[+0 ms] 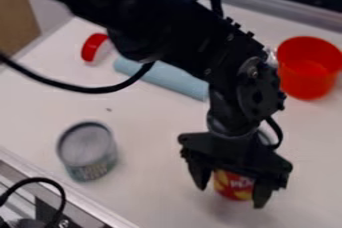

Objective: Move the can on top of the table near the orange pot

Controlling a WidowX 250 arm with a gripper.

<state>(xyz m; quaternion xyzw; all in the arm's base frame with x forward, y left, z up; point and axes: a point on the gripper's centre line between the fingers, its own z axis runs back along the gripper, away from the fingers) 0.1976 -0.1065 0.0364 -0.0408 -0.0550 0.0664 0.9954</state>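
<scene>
The gripper [232, 194] hangs down at the lower right of the camera view, directly over a red and yellow can [233, 185]. That can's upper part is hidden under the gripper. Whether it is held, or touches the table, I cannot tell. At the upper right stands the orange-red pot [308, 68], behind and to the right of the gripper. A second can [87, 150], grey with a greenish label, sits upright on the table [157, 139] at the left, well apart from the gripper.
A light blue cylinder [164, 78] lies behind the arm, near the middle. Left of it is a red-capped object [95, 47], partly behind the arm. Dark cables hang at the left, and a metal edge runs along the lower left.
</scene>
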